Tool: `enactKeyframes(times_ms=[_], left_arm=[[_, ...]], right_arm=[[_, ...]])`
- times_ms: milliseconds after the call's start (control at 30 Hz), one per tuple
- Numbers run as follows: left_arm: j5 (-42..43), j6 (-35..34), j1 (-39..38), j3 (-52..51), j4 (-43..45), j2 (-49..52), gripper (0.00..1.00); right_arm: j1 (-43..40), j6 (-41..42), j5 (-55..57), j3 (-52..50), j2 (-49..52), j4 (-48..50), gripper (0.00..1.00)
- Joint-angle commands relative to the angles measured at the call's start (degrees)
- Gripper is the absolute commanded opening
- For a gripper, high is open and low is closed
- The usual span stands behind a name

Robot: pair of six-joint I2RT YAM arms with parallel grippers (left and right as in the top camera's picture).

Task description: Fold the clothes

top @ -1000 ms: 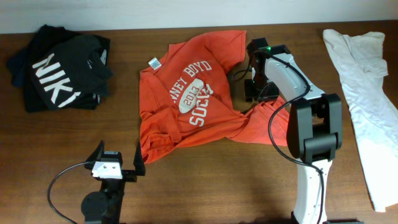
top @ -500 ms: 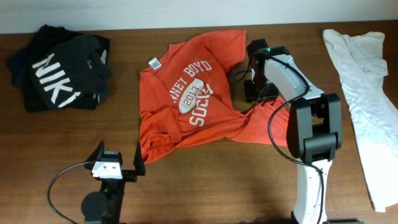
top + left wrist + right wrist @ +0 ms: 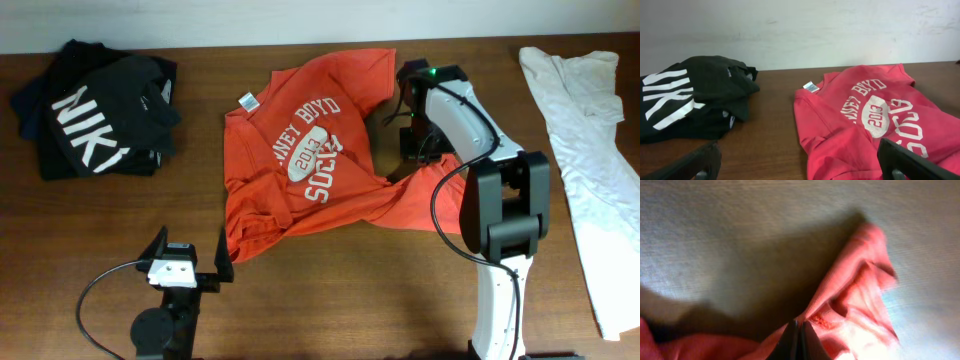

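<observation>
The clothes, a red-orange T-shirt [image 3: 300, 150] with white lettering, lie crumpled at the middle of the table, chest print up. The shirt's right edge is bunched beneath my right arm. My right gripper [image 3: 412, 152] points down at that edge. In the right wrist view the gripper [image 3: 799, 326] is shut, with a fold of the shirt [image 3: 855, 305] pinched between its tips. My left gripper [image 3: 190, 252] rests near the front edge, open and empty, its fingers [image 3: 910, 160] spread wide just short of the shirt's lower hem [image 3: 865, 115].
A folded black shirt [image 3: 95, 105] with large white letters lies at the back left, also in the left wrist view [image 3: 685, 95]. A plain white garment [image 3: 585, 130] stretches along the right edge. Bare wood table [image 3: 330, 300] lies in front of the red shirt.
My right gripper has closed from half open onto the shirt's right edge, and its wrist has shifted slightly. The left arm has not moved.
</observation>
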Motion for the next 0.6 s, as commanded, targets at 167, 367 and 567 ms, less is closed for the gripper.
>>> enactKeyframes(times_ms=[167,367,567], left_arm=[[-0.4,-0.3,-0.3,-0.4,0.0,-0.4,0.99],[-0.4,-0.3,-0.3,-0.4,0.0,-0.4,0.99],[-0.4,-0.3,-0.3,-0.4,0.0,-0.4,0.99]], right_arm=[[0.3,12.4,4.5,8.3,-6.3,-16.5,0.04],[0.3,17.5,5.7,-0.4,-13.2,-21.5,0.04],[0.3,22.9,7.1,-30.2,-37.2,-12.2,0.04]])
